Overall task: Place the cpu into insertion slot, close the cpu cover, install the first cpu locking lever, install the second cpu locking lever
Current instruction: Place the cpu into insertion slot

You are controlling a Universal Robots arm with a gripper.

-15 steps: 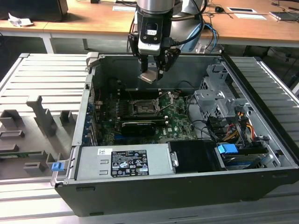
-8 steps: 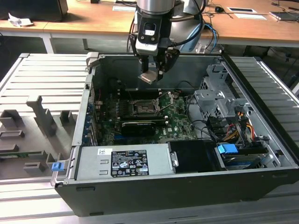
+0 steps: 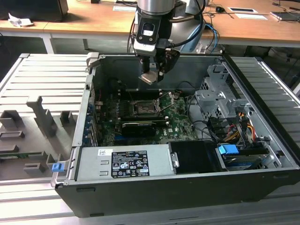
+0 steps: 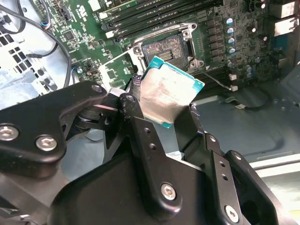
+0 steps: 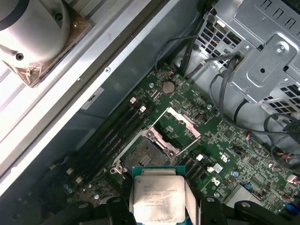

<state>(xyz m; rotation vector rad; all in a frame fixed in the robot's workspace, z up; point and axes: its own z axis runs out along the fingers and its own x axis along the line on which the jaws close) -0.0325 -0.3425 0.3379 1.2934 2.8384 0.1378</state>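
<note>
The gripper [image 3: 151, 74] hangs over the open case [image 3: 262, 140], high above the slot [image 3: 144, 108]. Its two black fingers [image 4: 136, 122] squeeze the cpu [image 3: 149, 78] from two sides, so the jaws are clamped on the cpu. The cpu is up in the air, well apart from the slot, and it does not touch the green board [image 3: 180, 124] around the slot.

In the second wrist view the cpu [image 4: 169, 91] shows its silver top and a thin green edge, and it sits between the finger tips. The slot [image 4: 166, 49] is past the cpu, farther from the gripper [image 4: 164, 101].

In the first wrist view the slot [image 5: 146, 152] is a dark square with a metal rim, and its inside shows. The cpu [image 5: 158, 197] is near the slot here but not over the middle of it. The cover [image 5: 178, 123] is flipped open. It stands tilted up at one edge of the slot, on the side away from the cpu, and the board shows through its big window.

Long black strips [image 5: 112, 136] lie just beside the slot. In the exterior view a long black card [image 3: 138, 126] lies near the slot, between the slot and a grey box [image 3: 124, 161]
</note>
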